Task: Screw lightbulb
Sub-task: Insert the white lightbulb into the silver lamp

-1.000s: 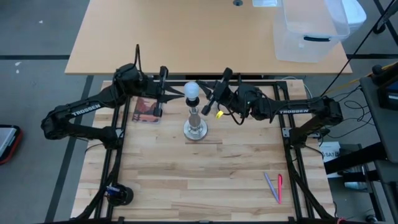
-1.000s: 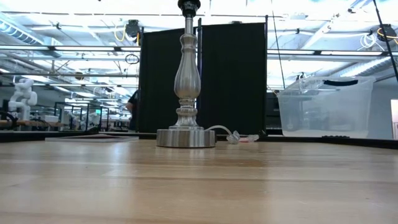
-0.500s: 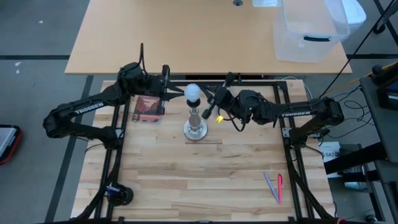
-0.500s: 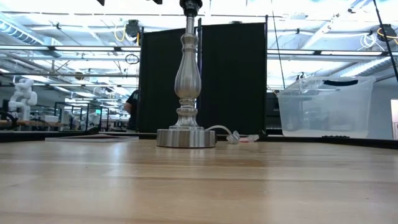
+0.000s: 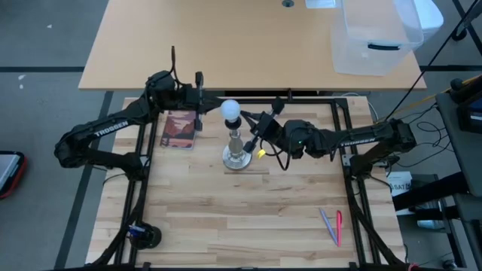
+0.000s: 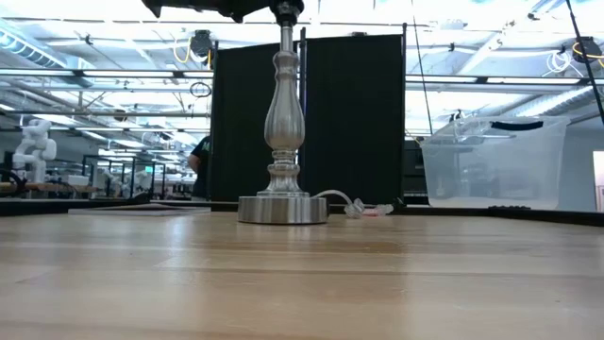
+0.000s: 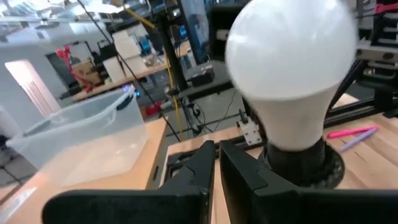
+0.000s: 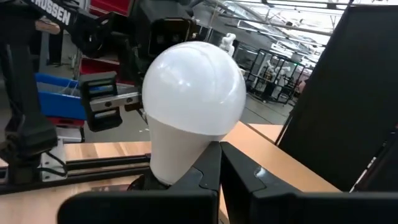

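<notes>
The white lightbulb (image 5: 231, 111) stands upright with its base in the dark socket (image 7: 303, 163) on top of the silver lamp stand (image 6: 283, 123). The stand's round base (image 5: 236, 157) rests on the wooden table. My left gripper (image 5: 203, 107) is shut and held just left of the bulb at bulb height. My right gripper (image 5: 251, 123) is shut and held just right of the bulb. Both wrist views look at the bulb (image 8: 193, 106) from close by, with the fingertips touching it.
A reddish card (image 5: 179, 129) lies left of the stand. The lamp's cord (image 6: 342, 202) runs off behind its base. Pens (image 5: 332, 226) lie at the near right and a dark round thing (image 5: 143, 235) at the near left. A clear bin (image 5: 376, 38) stands on the far table.
My right gripper has moved toward the table's near edge, closer to the lamp's neck below the bulb. My left gripper has shifted a little toward the far edge beside the bulb. A dark arm part has come into the low view's top edge. The bulb and stand have stayed put.
</notes>
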